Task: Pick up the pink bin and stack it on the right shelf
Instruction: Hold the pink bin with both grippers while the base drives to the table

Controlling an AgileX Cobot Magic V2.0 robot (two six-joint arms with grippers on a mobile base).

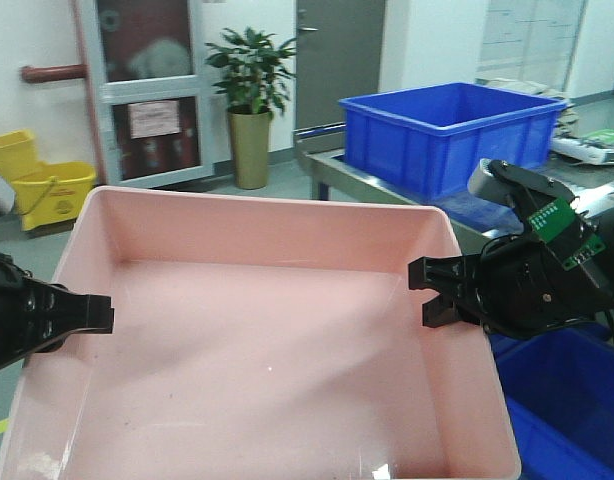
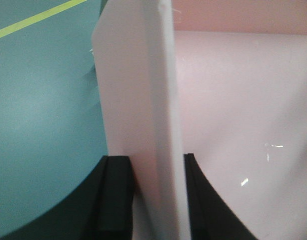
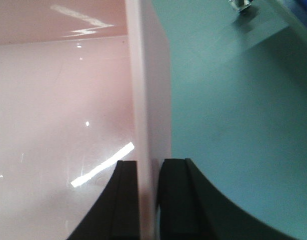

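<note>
On pink bin (image 1: 267, 350): left tool (image 2: 153, 167), right tool (image 1: 432, 292), tight.

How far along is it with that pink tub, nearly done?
Grabbing looks done: the left end effector and right end effector each clamp a side wall of the pink bin, as both wrist views show. Holding it between them is what's in hand. Left to do: carry it to the shelf and set it down; a metal shelf shows at the right in the front-facing view.

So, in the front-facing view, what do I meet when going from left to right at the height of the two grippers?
left gripper → pink bin, gripped at both side walls → right gripper
</note>
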